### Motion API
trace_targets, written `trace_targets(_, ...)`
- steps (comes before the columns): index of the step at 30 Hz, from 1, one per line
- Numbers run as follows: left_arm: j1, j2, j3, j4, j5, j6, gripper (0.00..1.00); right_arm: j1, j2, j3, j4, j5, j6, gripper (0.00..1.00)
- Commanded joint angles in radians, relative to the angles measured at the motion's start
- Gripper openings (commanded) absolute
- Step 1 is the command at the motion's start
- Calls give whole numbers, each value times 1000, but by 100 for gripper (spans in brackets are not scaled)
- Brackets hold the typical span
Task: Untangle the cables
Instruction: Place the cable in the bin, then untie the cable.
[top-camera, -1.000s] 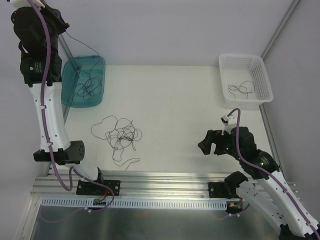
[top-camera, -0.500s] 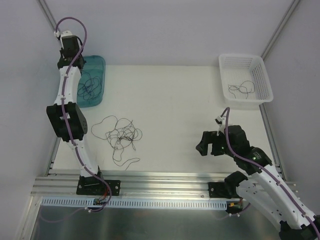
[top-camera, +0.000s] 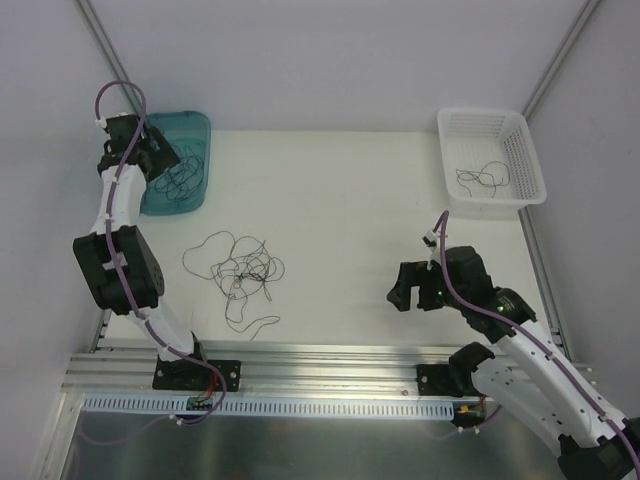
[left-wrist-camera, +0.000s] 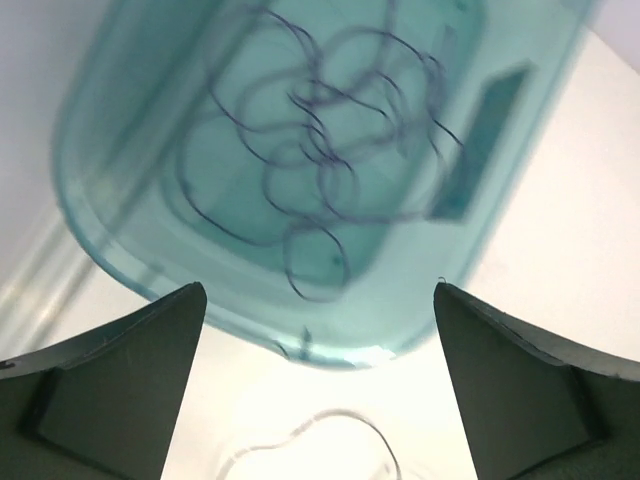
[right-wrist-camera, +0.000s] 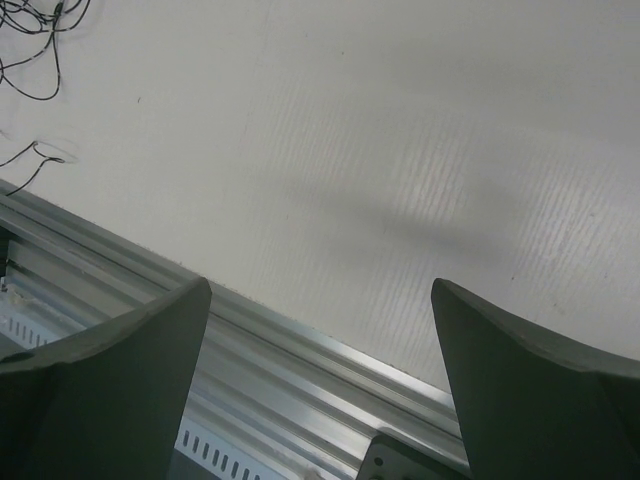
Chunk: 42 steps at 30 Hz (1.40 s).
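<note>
The left hand (left-wrist-camera: 320, 300) is hovering spread wide and empty by the teal tub (top-camera: 200, 125), where some cables (left-wrist-camera: 320, 170) are lying; the right hand (top-camera: 408, 290) is gaping wide, empty, above the desk (top-camera: 340, 200), the main tangle (top-camera: 240, 270) sitting between both arms

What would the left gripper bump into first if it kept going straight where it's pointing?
Most likely the teal bin: its near wall, or the cables lying inside. Depth is hard to judge. The left gripper is open and empty.
</note>
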Motion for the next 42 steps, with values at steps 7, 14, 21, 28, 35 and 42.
trace_targets(7, -271, -478, -589, -8, 293, -67, 99, 75, 73, -3, 134, -104, 50, 97)
trace_targets(14, -451, -718, -915, -3, 224, -123, 91, 255, 177, 9, 203, -26, 106, 97)
trace_targets(21, -514, -661, -970, 25, 156, -172, 72, 448, 289, 25, 330, 82, 206, 97)
trace_targets(28, -583, -605, -990, 87, 159, -184, 1, 556, 375, 40, 436, 152, 273, 97)
trace_targets(35, -728, -726, -1042, 91, 189, -288, 0, 563, 448, 64, 513, 198, 301, 98)
trace_targets(42, -897, -870, -1068, 101, 202, -425, 0, 562, 576, 140, 606, 211, 274, 83)
